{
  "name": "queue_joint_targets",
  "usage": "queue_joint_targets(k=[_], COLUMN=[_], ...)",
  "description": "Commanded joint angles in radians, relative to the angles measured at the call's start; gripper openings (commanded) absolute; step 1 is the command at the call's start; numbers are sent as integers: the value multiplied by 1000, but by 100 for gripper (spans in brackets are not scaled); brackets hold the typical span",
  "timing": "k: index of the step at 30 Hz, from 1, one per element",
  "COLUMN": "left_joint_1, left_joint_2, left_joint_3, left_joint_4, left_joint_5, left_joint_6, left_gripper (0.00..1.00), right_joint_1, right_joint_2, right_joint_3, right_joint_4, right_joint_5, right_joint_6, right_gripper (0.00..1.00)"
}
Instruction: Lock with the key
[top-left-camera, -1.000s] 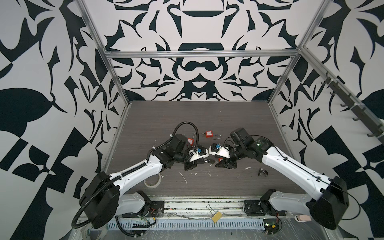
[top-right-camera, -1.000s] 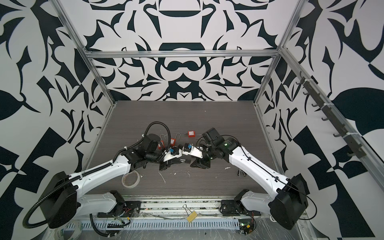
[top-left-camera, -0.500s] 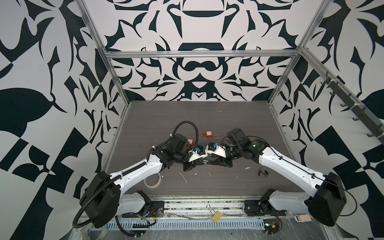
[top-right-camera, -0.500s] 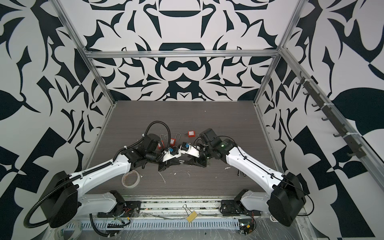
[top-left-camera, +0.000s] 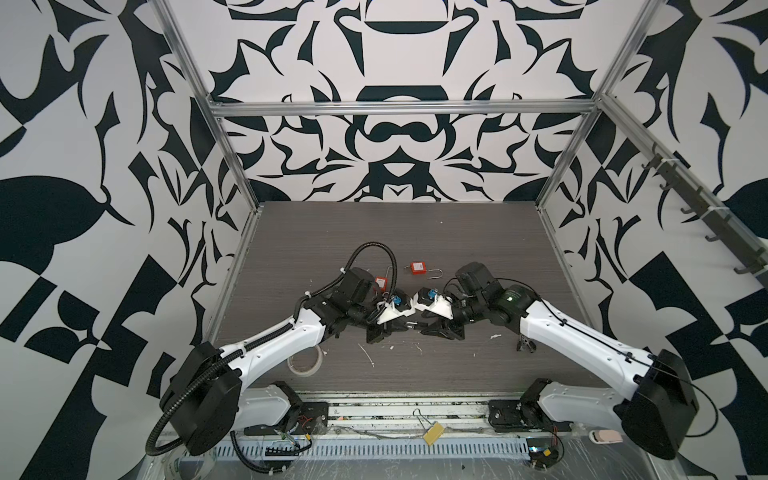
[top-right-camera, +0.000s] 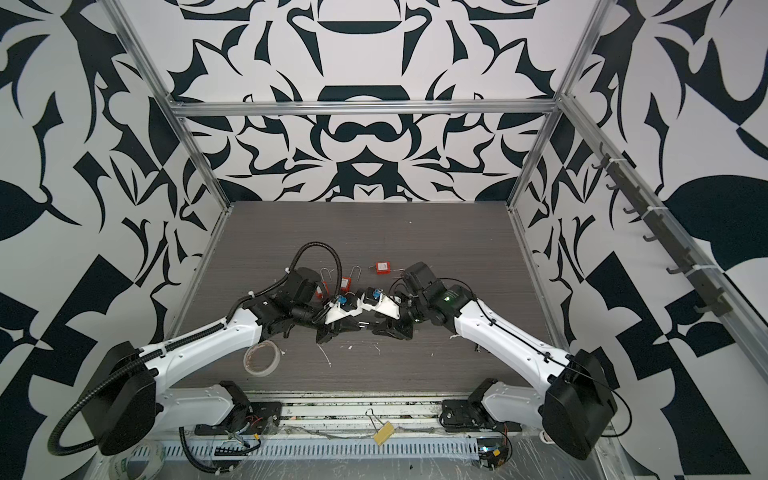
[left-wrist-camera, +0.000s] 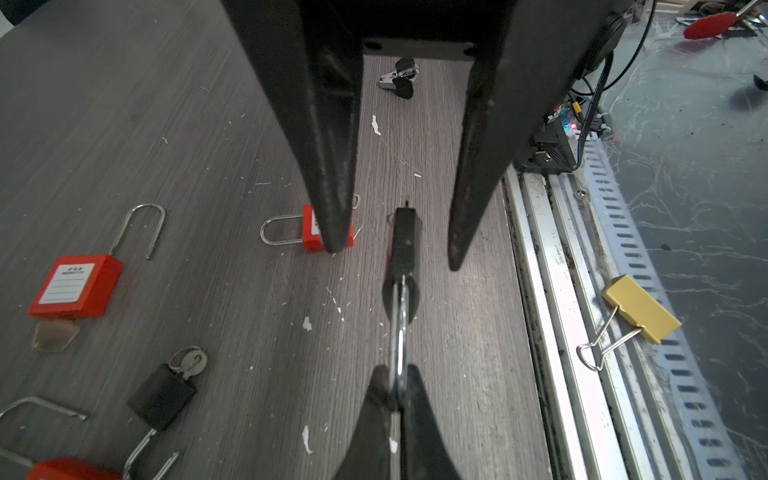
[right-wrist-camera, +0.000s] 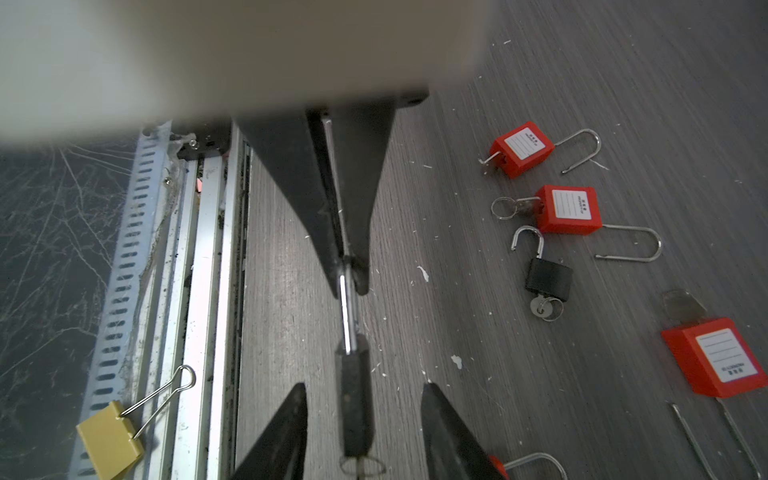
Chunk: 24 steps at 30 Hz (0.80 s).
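Dark wood-grain tabletop (left-wrist-camera: 187, 104), patterned walls: I hold the black padlock (left-wrist-camera: 405, 245) stretched between my two arms.

My left claw (left-wrist-camera: 395, 374) is pinched tight on the steel shackle (left-wrist-camera: 400, 324), so the body points straight at my other arm and cannot swing. My right claw (right-wrist-camera: 365, 388) stands apart, flanking the body without touching it and lined up on the key (right-wrist-camera: 361, 465) that sticks out of the far end. I judge this grip braces the lock so the right claw can close on the key and turn it. Red padlocks (right-wrist-camera: 569, 210) lie well aside on the tabletop.
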Motion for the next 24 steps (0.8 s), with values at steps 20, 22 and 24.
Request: queue_joint_targets(k=[20, 22, 24], left_joint_1=[6, 6, 6], left_joint_2=[-2, 0, 0], left_joint_3=[60, 67, 72], left_joint_4=[19, 13, 8], left_joint_5=[143, 150, 153], left_joint_6=[21, 23, 24], left_gripper=[0, 0, 0], right_joint_1=[-3, -4, -3], right_joint_2=[-131, -110, -96], right_joint_3=[-110, -98, -90], right_joint_4=[145, 148, 160], right_joint_5=[-11, -17, -27], right_joint_6=[149, 143, 142], right_gripper=[46, 44, 42])
